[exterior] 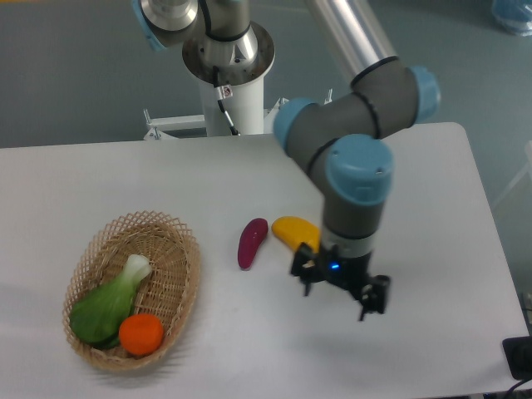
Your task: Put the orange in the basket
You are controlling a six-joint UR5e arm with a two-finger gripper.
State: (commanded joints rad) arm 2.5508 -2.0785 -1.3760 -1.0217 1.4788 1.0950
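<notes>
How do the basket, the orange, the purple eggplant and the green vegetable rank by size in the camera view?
1. basket
2. green vegetable
3. purple eggplant and orange: too alike to rank; the eggplant is longer but slimmer.

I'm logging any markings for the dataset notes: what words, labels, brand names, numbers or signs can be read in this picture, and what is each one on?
None can be read.
The arm's grey and blue housings, the gripper, the basket, the orange, the green vegetable, the purple fruit, the yellow fruit and the table show no text.
A small blue light glows on the wrist; it is no character.
</notes>
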